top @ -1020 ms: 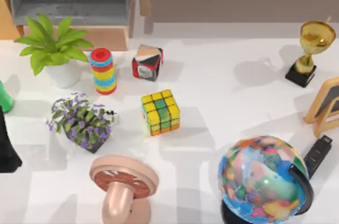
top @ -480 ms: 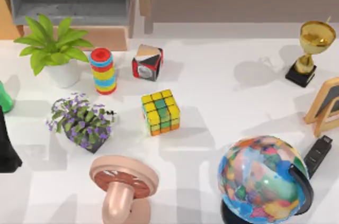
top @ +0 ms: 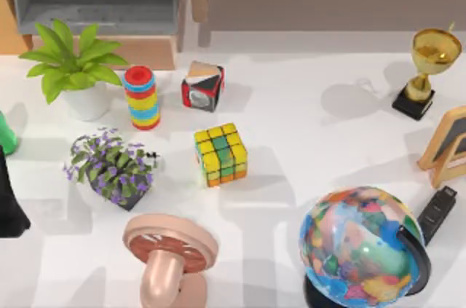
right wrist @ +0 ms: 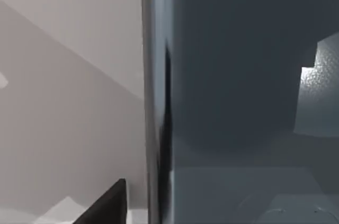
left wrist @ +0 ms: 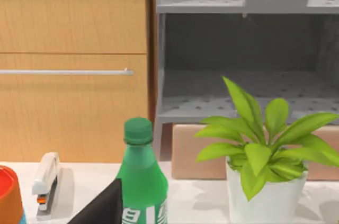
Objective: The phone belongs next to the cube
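Observation:
The cube (top: pixel 220 154), a puzzle cube with yellow, green and orange squares, stands near the middle of the table in the top view. The phone is out of view. My left arm (top: pixel 9 202) is a dark shape at the table's left edge, far left of the cube. A dark part of my left gripper (left wrist: pixel 100 208) shows low in the left wrist view, beside a green bottle (left wrist: pixel 140 181). A dark part of my right gripper (right wrist: pixel 106 205) shows in the right wrist view, before a dark grey panel (right wrist: pixel 238 75).
Around the cube stand a striped ring stack (top: pixel 142 97), a black-red-white block (top: pixel 202 86), a purple flower pot (top: pixel 111 168), a pink fan (top: pixel 169 253) and a globe (top: pixel 360 246). A narrow black stick gadget (top: pixel 437 213), frame (top: pixel 448 146) and trophy (top: pixel 426 71) line the right side.

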You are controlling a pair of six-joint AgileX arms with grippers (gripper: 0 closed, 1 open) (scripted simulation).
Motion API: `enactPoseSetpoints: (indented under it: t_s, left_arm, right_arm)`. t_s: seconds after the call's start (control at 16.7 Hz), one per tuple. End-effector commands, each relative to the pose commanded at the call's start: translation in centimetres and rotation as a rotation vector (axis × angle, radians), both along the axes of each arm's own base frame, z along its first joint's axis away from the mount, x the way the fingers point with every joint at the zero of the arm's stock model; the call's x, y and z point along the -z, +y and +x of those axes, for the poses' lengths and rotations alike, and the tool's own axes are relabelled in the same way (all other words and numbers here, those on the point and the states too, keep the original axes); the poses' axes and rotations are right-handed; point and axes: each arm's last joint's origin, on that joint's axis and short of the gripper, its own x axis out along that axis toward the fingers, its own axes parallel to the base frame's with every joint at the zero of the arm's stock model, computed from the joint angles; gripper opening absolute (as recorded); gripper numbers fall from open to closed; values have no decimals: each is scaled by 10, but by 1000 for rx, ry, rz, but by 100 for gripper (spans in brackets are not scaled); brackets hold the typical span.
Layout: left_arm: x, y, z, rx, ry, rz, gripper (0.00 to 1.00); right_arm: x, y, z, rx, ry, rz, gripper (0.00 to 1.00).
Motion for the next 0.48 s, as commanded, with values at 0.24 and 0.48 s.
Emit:
enactPoseSetpoints:
  t_s: [0.24, 0.48]
  left_arm:
    - [0, 0, 0, 0, 0, 0, 100]
    - [0, 0, 0, 0, 0, 0, 100]
  right_arm:
    - [0, 0, 0, 0, 0, 0, 47]
    - [0, 0, 0, 0, 0, 0, 17]
